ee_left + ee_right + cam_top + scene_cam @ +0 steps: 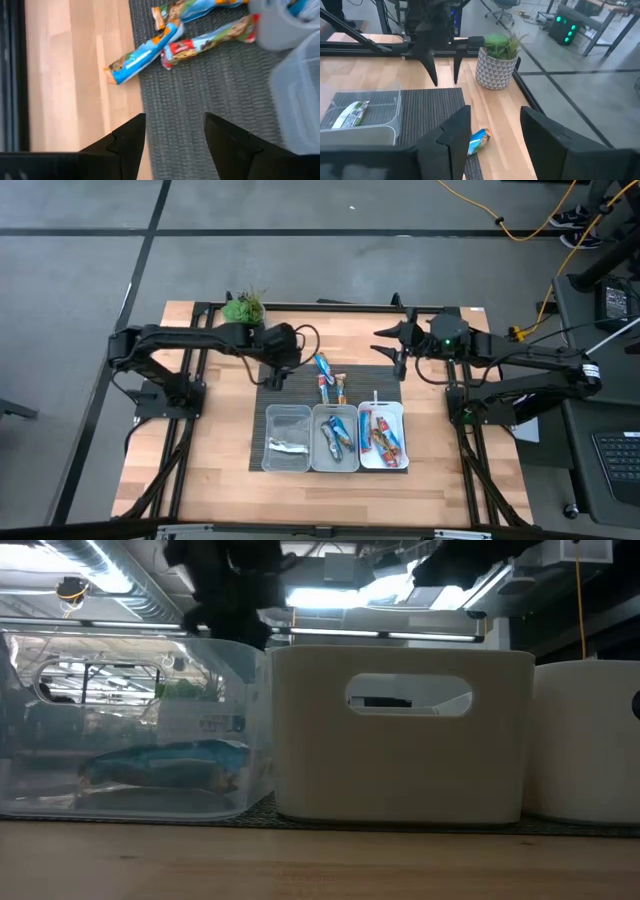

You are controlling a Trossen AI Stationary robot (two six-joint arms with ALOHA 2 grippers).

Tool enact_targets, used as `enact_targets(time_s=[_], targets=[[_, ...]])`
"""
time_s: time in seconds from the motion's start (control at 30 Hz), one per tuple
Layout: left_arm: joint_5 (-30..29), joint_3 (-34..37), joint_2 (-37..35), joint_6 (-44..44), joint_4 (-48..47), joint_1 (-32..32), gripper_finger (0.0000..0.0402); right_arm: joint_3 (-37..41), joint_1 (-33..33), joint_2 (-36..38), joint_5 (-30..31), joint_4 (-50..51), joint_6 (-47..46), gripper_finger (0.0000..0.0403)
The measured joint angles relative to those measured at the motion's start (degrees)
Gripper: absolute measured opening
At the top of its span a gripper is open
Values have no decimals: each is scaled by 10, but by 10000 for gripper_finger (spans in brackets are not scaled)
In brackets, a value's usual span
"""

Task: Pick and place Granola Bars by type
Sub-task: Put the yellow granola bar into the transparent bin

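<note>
Three loose granola bars lie on the dark mat's far part: a blue one (322, 367) (140, 56), a red one (341, 389) (210, 42) and another blue one (325, 390) (200, 7). Sorted bars lie in three trays: a silvery one in the clear left tray (287, 438) (350, 114), blue ones in the middle tray (335, 438), red ones in the white right tray (382, 435). My left gripper (273, 373) (175, 132) hangs open over the mat's far left corner, short of the blue bar. My right gripper (385, 343) (495, 130) waits open above the table's far right part.
A potted plant (244, 308) (496, 62) stands at the table's far edge, behind my left arm. The three trays fill the mat's near half, and in the low view they block the sight of the loose bars. Bare wood lies left and right of the mat (290, 395).
</note>
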State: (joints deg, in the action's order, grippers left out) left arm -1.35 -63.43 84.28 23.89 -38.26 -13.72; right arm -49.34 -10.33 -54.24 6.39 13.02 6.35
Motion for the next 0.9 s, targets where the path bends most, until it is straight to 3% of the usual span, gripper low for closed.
enact_targets(time_s=[0.53,0.9], targets=[[-21,-138,206,179,8,-12,194,20,0,0,0,-17,-15,174],[-15,-154,262,234,55,-25,194,20,0,0,0,-15,-12,174]])
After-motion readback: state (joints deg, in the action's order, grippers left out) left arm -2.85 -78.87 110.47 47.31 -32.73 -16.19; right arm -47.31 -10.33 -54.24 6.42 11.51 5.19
